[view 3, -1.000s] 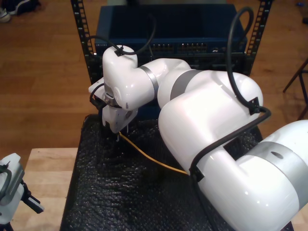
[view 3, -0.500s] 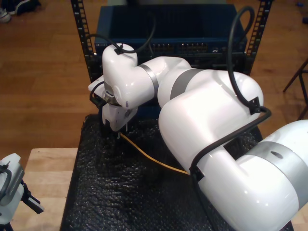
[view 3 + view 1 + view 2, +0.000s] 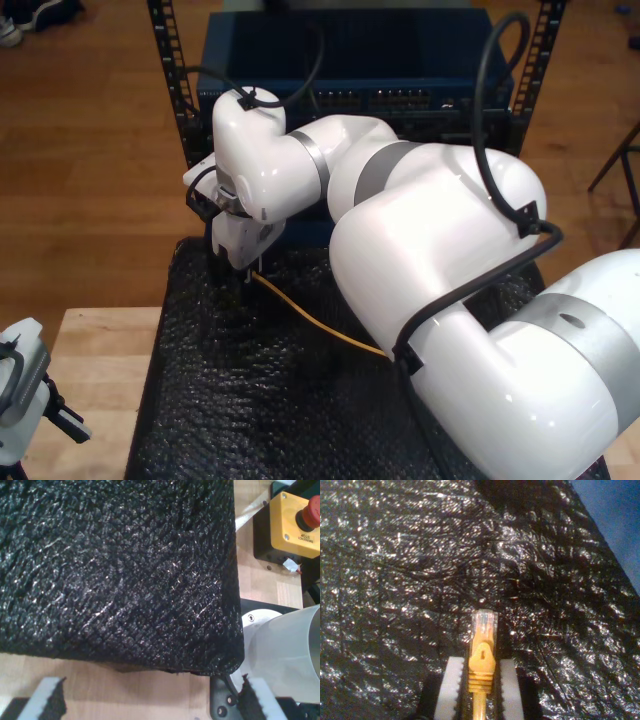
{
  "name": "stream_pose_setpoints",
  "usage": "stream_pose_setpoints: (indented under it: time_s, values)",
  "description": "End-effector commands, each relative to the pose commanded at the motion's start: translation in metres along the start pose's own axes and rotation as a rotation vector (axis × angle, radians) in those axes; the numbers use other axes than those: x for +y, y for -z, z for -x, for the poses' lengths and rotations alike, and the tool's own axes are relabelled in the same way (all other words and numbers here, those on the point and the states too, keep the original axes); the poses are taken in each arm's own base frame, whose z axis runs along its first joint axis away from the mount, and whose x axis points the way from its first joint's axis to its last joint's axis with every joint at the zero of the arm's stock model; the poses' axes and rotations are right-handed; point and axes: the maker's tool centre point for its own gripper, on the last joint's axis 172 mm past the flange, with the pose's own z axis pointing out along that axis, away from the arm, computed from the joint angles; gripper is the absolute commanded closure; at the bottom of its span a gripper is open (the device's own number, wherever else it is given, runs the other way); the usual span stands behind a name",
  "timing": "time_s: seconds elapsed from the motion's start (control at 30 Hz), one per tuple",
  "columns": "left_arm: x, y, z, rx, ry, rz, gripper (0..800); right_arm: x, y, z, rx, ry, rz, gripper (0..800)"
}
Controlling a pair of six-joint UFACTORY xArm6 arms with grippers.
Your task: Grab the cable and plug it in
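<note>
My second gripper (image 3: 479,690) has its jaws closing on the cable (image 3: 482,662), just behind the clear plug (image 3: 484,625). The orange boot sits between the two pale pads (image 3: 448,687), and the plug sticks out past them over the black bubble mat (image 3: 395,580). The plug looks slightly above the mat, though contact is hard to judge from the wrist view. A blue surface (image 3: 615,515) shows past the mat edge, beyond the plug.

In the exterior view the second gripper (image 3: 244,268) points down at the mat (image 3: 230,400), near the mat edge closest to the blue rack unit (image 3: 350,60). The cable (image 3: 310,325) runs from the jaws across the mat, away from the rack unit, and disappears under the big white arm (image 3: 440,250). A row of ports (image 3: 400,100) lines the front of the rack unit, behind the arm wrist. Black robot cables (image 3: 490,120) loop over the arm.

My first gripper (image 3: 150,705) has its jaws wide apart with nothing between them, foam-tipped fingers (image 3: 47,700) hovering over the wooden tabletop (image 3: 125,690) just beside the mat edge (image 3: 125,570). A yellow emergency stop box (image 3: 295,525) with a red button sits on the tabletop, off the mat. In the exterior view this gripper (image 3: 25,395) hangs over the tabletop (image 3: 100,370), beside the mat and well apart from the cable.
</note>
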Motion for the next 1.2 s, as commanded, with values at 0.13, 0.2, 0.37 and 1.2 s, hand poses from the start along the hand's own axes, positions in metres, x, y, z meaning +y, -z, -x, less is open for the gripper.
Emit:
stream_pose_setpoints:
  time_s: [0.13, 0.2, 0.37, 1.2]
  values:
    - [0.000, 0.000, 0.000, 0.000, 0.000, 0.000, 0, 0.001, -0.001, 0.001, -0.002, 0.000, 0.002, 715]
    - [0.000, 0.000, 0.000, 0.000, 0.000, 0.000, 0, 0.003, -0.001, 0.002, -0.006, 0.009, 0.012, 764]
    - [0.000, 0.000, 0.000, 0.001, 0.000, -0.001, 0, 0.015, -0.001, 0.007, -0.024, 0.065, 0.059, 792]
    - [-0.004, -0.004, -0.052, 0.131, -0.051, 0.008, 0, -0.021, 0.096, 0.093, -0.006, 0.510, -0.094, 792]
